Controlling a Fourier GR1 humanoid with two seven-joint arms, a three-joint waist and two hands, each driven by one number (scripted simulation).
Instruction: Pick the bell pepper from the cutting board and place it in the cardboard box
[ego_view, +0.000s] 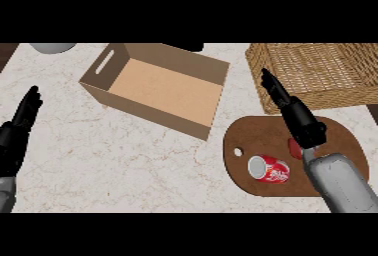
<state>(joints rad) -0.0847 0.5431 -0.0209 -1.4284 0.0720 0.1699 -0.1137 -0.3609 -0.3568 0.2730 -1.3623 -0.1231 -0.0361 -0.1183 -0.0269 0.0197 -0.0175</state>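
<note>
A brown oval cutting board (258, 131) lies at the right of the counter. On it, a small red piece of the bell pepper (294, 148) shows just left of my right wrist; the rest is hidden under the hand. My right hand (299, 117) hovers over the board with straight fingers pointing up and away, holding nothing. The open cardboard box (164, 87) stands at the upper middle, left of the board, with nothing inside. At the left edge my left hand (18, 131) rests open, fingers up.
A red and white can (269, 169) lies on its side on the board's near left part. A wicker basket (317, 70) stands at the upper right, behind the board. A grey round object (52, 47) shows at the top left.
</note>
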